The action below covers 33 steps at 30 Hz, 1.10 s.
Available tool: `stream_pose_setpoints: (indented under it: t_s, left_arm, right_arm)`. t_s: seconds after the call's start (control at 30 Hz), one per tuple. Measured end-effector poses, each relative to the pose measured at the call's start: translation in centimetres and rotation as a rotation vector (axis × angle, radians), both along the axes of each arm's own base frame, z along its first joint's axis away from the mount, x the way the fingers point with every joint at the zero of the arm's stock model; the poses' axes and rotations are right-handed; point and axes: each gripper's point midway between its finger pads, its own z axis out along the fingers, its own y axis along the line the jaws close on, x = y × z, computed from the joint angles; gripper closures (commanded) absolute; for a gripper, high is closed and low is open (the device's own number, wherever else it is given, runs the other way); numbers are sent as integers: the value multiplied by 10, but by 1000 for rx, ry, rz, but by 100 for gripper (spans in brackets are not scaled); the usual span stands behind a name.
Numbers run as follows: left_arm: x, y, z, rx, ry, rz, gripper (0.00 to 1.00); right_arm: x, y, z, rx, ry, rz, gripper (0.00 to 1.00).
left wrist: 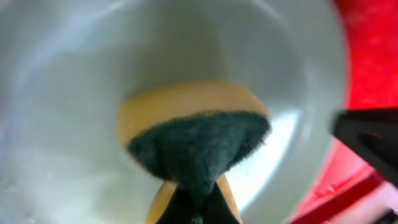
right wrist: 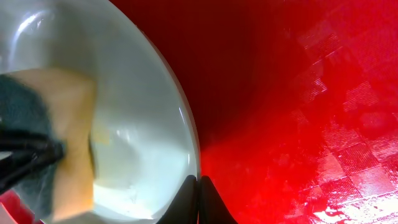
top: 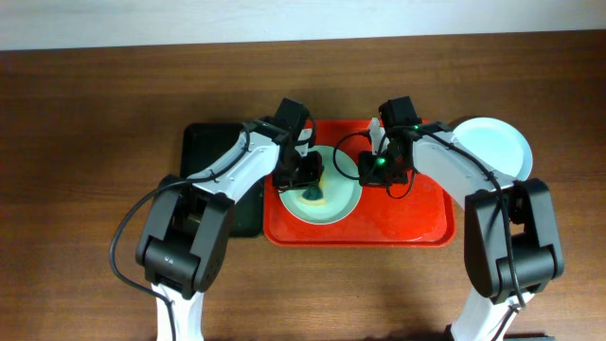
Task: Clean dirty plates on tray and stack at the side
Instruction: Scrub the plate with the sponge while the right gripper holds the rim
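In the left half of the red tray (top: 407, 223) sits a pale plate (top: 343, 196). It is round, so it has no long axis to line up with. Pressed flat on its inner surface is a sponge (top: 314, 194), yellow with a dark green scouring face. The left tool (left wrist: 196, 202) is clamped on the sponge from above and squeezes it into a fan. In the right wrist view a small yellowish mark (right wrist: 102, 135) shows on the plate just beside the sponge, so the scrubbing looks unfinished.

The right tool (right wrist: 199, 196) has its fingers drawn together at the plate's right rim, and it appears to pinch that edge to steady the plate. The plate therefore lies to the left of the right tool and directly beneath the left one.

Off the tray, at its far right corner, a second plate (top: 492, 147), pale mint-blue, rests on the counter (top: 95, 114). A black tray (top: 210, 142) lies left of the red one, under the left arm.

Any stacking would probably go onto that right-hand plate. The right arm is nearer to it and already sits at the rim on that side.
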Motion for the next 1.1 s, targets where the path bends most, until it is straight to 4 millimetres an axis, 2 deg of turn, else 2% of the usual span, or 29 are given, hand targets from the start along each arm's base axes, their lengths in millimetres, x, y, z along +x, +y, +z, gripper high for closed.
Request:
stream_pose_setpoints:
  t_s: [0.03, 0.13, 0.2, 0.27, 0.3, 0.33, 0.4, 0.47, 0.93, 1.0, 1.1]
  left_arm:
    - [0, -1, 5, -7, -9, -1, 100]
    - [6, 3, 39, -16, -81, 9, 100]
    - [10, 11, 71, 7, -155, 26, 100]
    - [12, 20, 94, 34, -211, 44, 100]
    - [12, 23, 98, 51, -222, 50, 100]
    - [12, 26, 99, 64, -222, 53, 100]
    - [10, 34, 93, 111, -212, 59, 100]
    - [11, 38, 91, 136, -220, 64, 100]
    - [15, 44, 90, 171, -240, 68, 100]
    - [15, 44, 90, 171, -240, 68, 100]
    - [15, 44, 90, 171, -240, 68, 100]
  right_arm:
    - [0, 0, 0, 0, 0, 0, 96]
    - [0, 0, 0, 0, 0, 1, 96]
    - [0, 0, 0, 0, 0, 0, 96]
    - [0, 0, 0, 1, 0, 1, 90]
    - [0, 0, 0, 1, 0, 2, 81]
    - [0, 0, 0, 1, 0, 1, 72]
    - [0, 1, 0, 4, 0, 3, 62]
    - [0, 1, 0, 7, 1, 3, 61]
    - [0, 1, 0, 7, 1, 2, 59]
    - [0, 1, 1, 7, 1, 2, 66]
    - [0, 1, 0, 8, 3, 0, 71]
